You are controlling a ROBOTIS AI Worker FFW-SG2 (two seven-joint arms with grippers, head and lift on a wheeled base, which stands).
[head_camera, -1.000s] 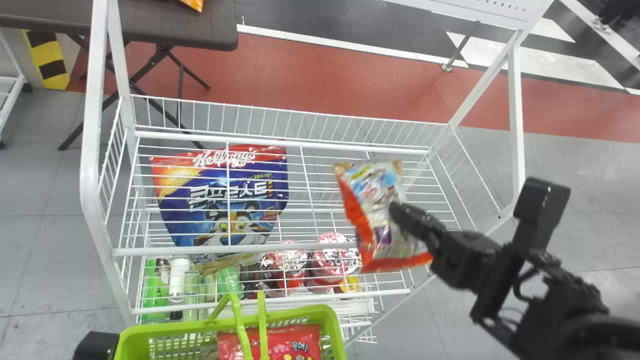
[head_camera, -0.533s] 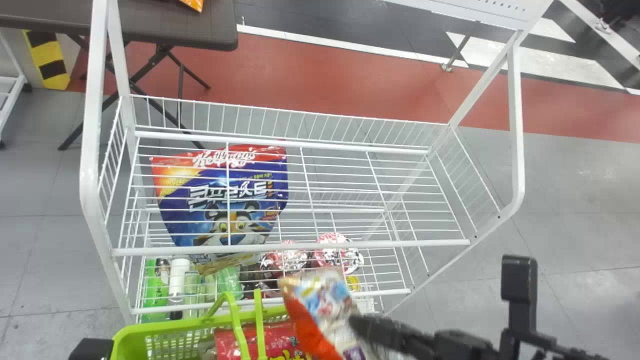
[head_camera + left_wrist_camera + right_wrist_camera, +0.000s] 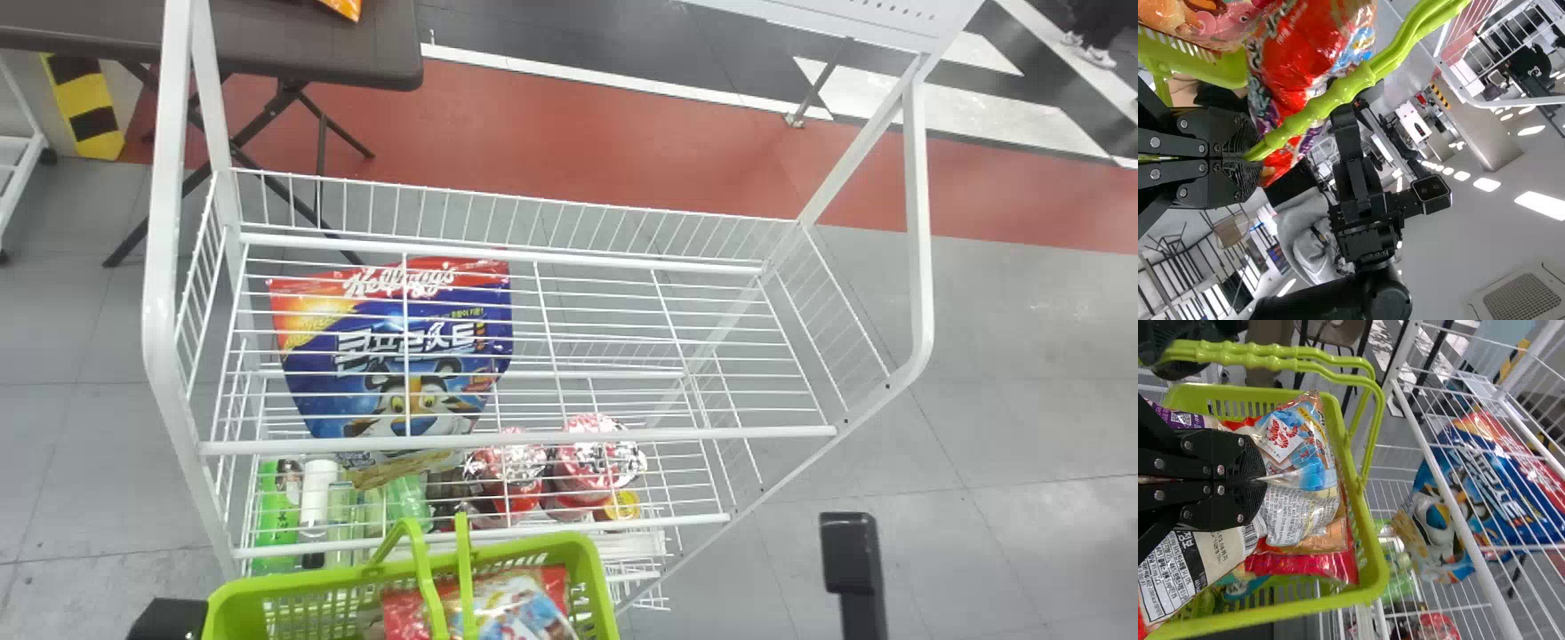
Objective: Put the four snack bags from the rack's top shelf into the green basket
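Bright indoor light — from overhead, white ceiling lamps (image 3: 1541, 205) glaring, glints on a red snack bag (image 3: 1298, 60)

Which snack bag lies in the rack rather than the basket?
The blue bag with the cartoon tiger and red top edge: it lies in the rack, while the red bag and the shrimp-print bag are in the green basket.

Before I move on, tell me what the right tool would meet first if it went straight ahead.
Past the snack bag in its grip, the right tool would probably meet the red bag beneath, inside the green basket; the gap is hard to judge.
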